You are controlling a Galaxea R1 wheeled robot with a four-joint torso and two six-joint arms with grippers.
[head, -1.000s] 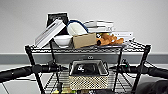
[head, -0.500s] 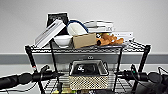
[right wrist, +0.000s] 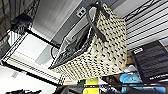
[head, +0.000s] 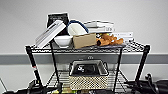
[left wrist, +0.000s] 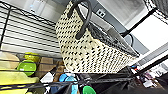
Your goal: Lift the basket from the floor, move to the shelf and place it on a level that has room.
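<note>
Basket (head: 88, 73) already sits on shelf (head: 86, 48) middle level (head: 113, 81), lifting and placing done; arms low beside it, fingers' state cannot tell; withdrawal left

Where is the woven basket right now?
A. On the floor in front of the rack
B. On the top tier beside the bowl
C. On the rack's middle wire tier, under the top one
C: the basket sits on the wire tier below the cluttered top one.
</note>
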